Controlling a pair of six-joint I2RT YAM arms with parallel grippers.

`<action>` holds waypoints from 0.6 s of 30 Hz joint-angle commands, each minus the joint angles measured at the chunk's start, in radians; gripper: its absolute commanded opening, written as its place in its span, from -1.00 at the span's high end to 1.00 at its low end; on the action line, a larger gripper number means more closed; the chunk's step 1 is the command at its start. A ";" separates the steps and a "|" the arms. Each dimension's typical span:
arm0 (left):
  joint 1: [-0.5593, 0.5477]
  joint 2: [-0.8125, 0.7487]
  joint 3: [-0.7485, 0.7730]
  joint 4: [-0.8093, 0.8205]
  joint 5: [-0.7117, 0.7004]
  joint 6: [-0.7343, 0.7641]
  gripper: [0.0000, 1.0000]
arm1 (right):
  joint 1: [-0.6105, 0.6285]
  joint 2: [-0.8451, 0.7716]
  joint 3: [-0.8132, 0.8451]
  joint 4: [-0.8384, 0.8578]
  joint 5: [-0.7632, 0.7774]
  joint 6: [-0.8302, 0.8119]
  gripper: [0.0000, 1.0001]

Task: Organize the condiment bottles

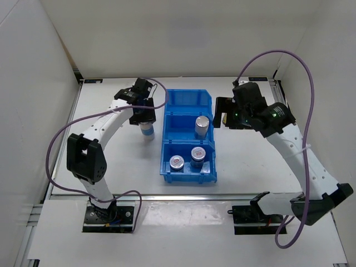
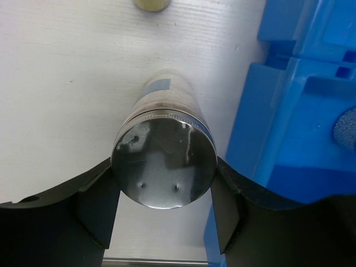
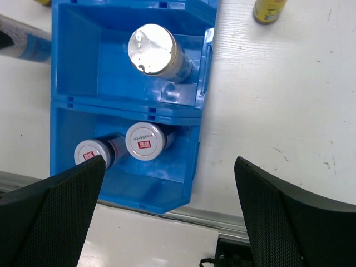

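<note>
White table (image 1: 250,161) inside plain white walls, with a blue three-bay bin (image 1: 188,177) sitting mid-table. Its nearest bay is holding both squat jars, left jar (image 1: 177,162) and right jar (image 1: 198,154), side by side with lids up. The middle bay is carrying one silver-topped shaker (image 1: 202,125), upright and toward the right wall. Just left of the bin, level with that bay, the left gripper (image 2: 164,169) is bracketing the second shaker (image 2: 165,111). Its jaws are sitting partway closed, and both pads are looking to be in contact with the cap sides in the wrist view. I can't tell whether the shaker is hanging from the grip or standing on the table. On the other side, the right gripper (image 3: 169,161) is hovering with jaws gaping wide and carrying nothing. Further out, a yellow bottle (image 3: 268,8) is waiting on bare table right of the bin, near that gripper. A tan cap (image 2: 151,4) is poking into the left wrist view beyond the gripped shaker, and I'm reading it as the other yellow bottle. The far bay is looking empty. My read is three of six binned and a fourth being picked, likely heading in beside its twin. Both yellow bottles are left to do, and they're probably going into the far bay.
</note>
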 commanded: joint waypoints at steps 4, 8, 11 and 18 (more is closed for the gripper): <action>0.006 -0.134 0.199 -0.066 -0.035 -0.004 0.38 | 0.003 -0.037 -0.020 -0.030 0.047 -0.030 -1.00; -0.042 -0.171 0.311 -0.089 -0.006 -0.004 0.45 | -0.006 -0.037 -0.020 -0.039 0.065 -0.040 -1.00; -0.089 -0.171 0.369 -0.098 0.047 -0.004 0.45 | -0.017 -0.037 -0.020 -0.039 0.065 -0.050 -1.00; -0.212 -0.096 0.369 -0.108 0.104 -0.066 0.47 | -0.092 -0.037 -0.033 -0.039 0.015 -0.050 -1.00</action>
